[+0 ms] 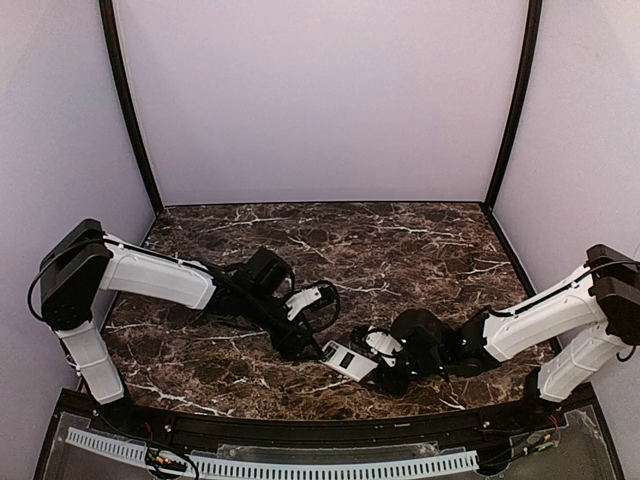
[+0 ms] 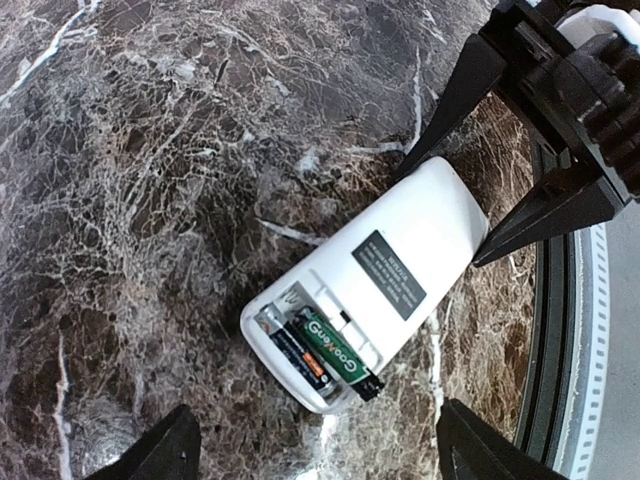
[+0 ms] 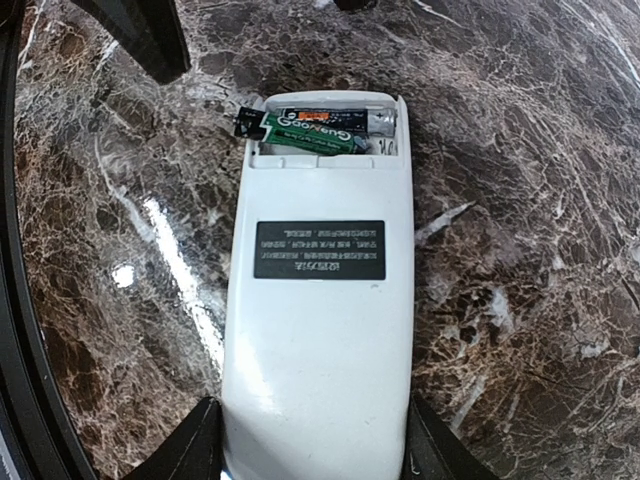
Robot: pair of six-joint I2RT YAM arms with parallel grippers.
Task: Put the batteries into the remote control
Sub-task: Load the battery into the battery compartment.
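Observation:
The white remote control [image 1: 349, 360] lies back up on the marble, its battery bay open. In the left wrist view the remote control [image 2: 400, 270] holds a black battery [image 2: 296, 352] seated in the bay. A green battery [image 2: 338, 352] lies tilted beside it, its dark end sticking out over the remote's edge. Both show in the right wrist view, black [image 3: 330, 115] and green [image 3: 310, 135]. My right gripper [image 3: 312, 400] is shut on the remote's far end [image 3: 320, 330]. My left gripper [image 2: 316, 405] is open and empty, hovering over the bay end.
The table's black front edge [image 2: 550, 330] runs close beside the remote, with a ridged white strip [image 1: 300, 465] beyond it. Purple walls enclose the marble table [image 1: 400, 240]. Both arms meet near the front middle, at my left gripper [image 1: 303, 345] and my right gripper [image 1: 385, 365].

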